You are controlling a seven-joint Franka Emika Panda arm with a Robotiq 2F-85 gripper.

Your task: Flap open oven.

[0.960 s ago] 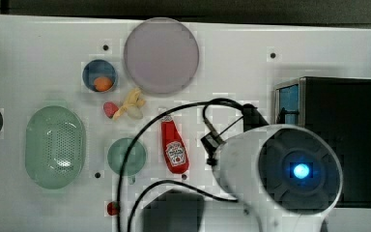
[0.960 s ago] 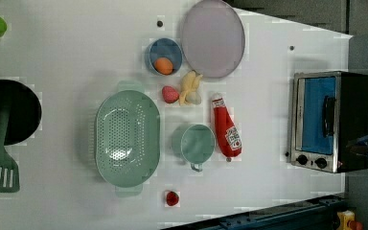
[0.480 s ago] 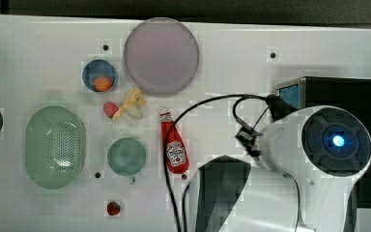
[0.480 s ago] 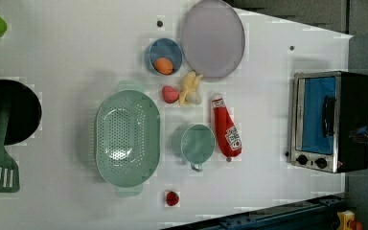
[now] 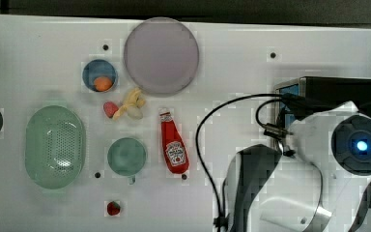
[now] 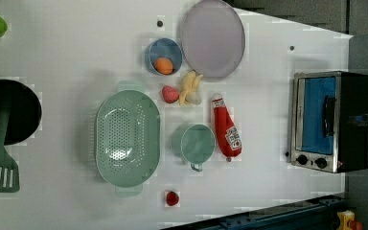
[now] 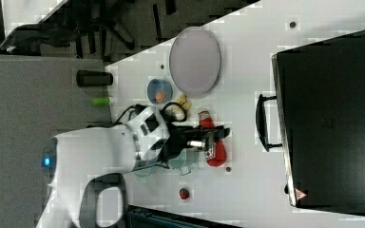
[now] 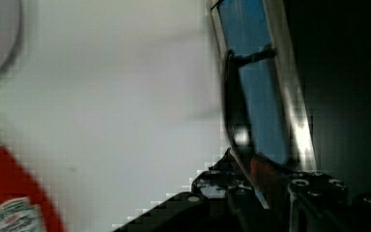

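The oven [image 6: 330, 120] is a black box with a silver front frame, a blue glass door and a black handle [image 6: 327, 116], standing at the left view's right; its door is closed. In the top view my white arm [image 5: 357, 145] covers most of the oven [image 5: 340, 87]. My gripper [image 7: 221, 134] hovers above the table in the right view, apart from the oven's handle [image 7: 261, 121], fingers slightly open with nothing between them. The wrist view looks along the blue door [image 8: 256, 96] and handle [image 8: 234, 96], close by.
On the white table lie a ketchup bottle [image 6: 226, 128], a green mug [image 6: 196, 143], a green colander [image 6: 127, 136], a grey plate [image 6: 213, 38], a blue bowl with an orange [image 6: 164, 56], small toy foods [image 6: 184, 91], and a black pan with a spatula [image 6: 2, 124].
My arm has swung to the top view's right, from beside the ketchup bottle to over the oven. The table's objects have not moved.
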